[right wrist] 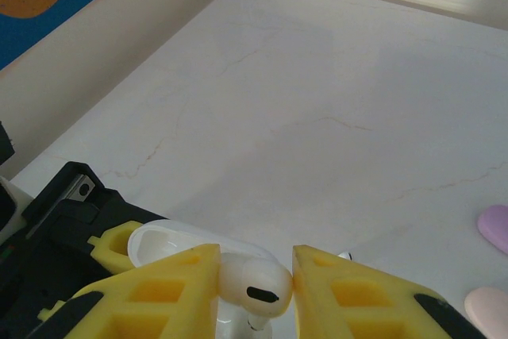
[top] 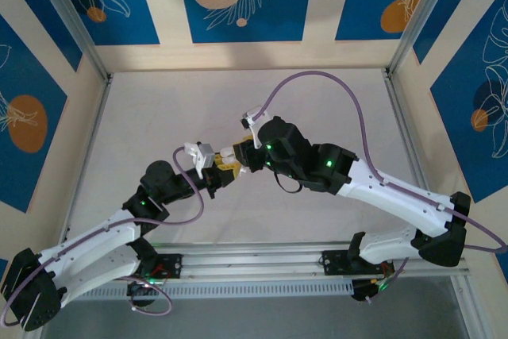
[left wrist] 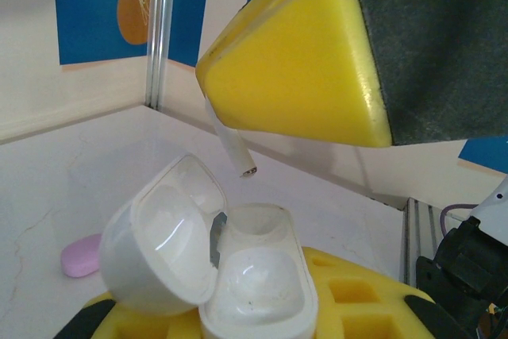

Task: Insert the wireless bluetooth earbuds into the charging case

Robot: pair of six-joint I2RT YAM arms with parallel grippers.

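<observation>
Pinching white earbud (right wrist: 252, 279) over open case (left wrist: 258, 295)

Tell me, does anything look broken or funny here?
Nothing looks broken or spilled. The left end effector holds the white charging case, lid open, and the right end effector pinches a white earbud just above it, stem pointing down. A lilac piece lies loose on the table.

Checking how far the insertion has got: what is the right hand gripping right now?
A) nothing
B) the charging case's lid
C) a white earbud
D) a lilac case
C: the right wrist view shows a white earbud pinched by the right hand, its stem pointing toward the open charging case.
</observation>
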